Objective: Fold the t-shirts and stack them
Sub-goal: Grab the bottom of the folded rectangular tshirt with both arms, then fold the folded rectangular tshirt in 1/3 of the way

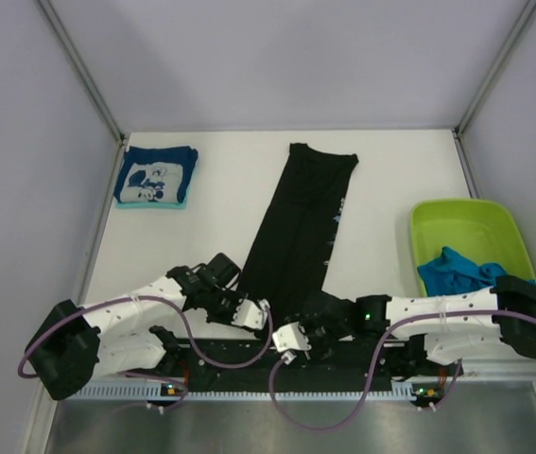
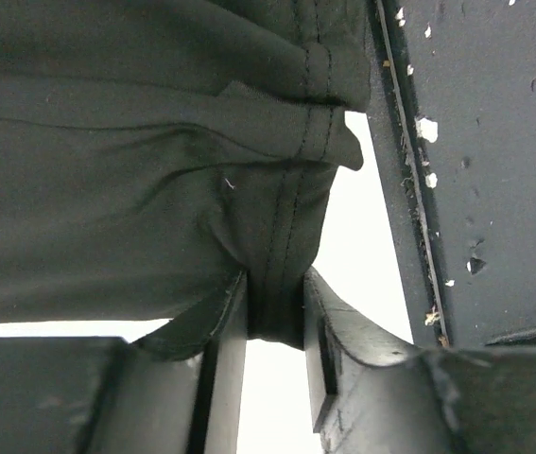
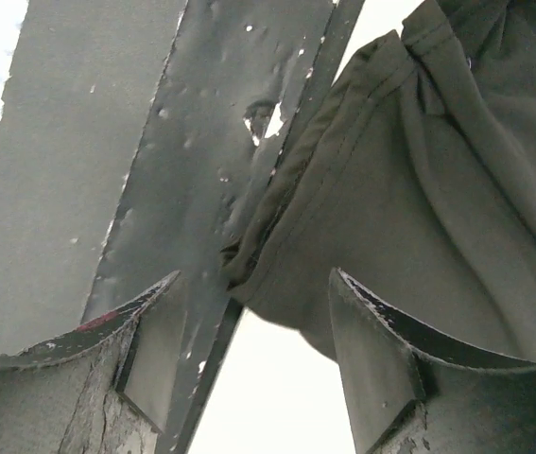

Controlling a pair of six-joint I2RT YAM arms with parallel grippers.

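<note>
A large black t-shirt (image 1: 301, 222) lies folded into a long narrow strip, running from the far middle of the table down to the arms. My left gripper (image 1: 256, 314) is at its near end, closing on a bunched, stitched hem of the black cloth (image 2: 286, 236). My right gripper (image 1: 289, 342) is just right of it, open (image 3: 253, 284), with a corner of the black shirt (image 3: 390, 208) hanging between and ahead of the fingers. A folded navy shirt with a white graphic (image 1: 156, 176) lies at the far left.
A lime-green tub (image 1: 480, 219) stands at the right and holds crumpled bright blue shirts (image 1: 455, 271). A black strip (image 1: 343, 371) runs along the table's near edge; it shows in both wrist views (image 2: 475, 170) (image 3: 201, 142). Grey walls enclose the table.
</note>
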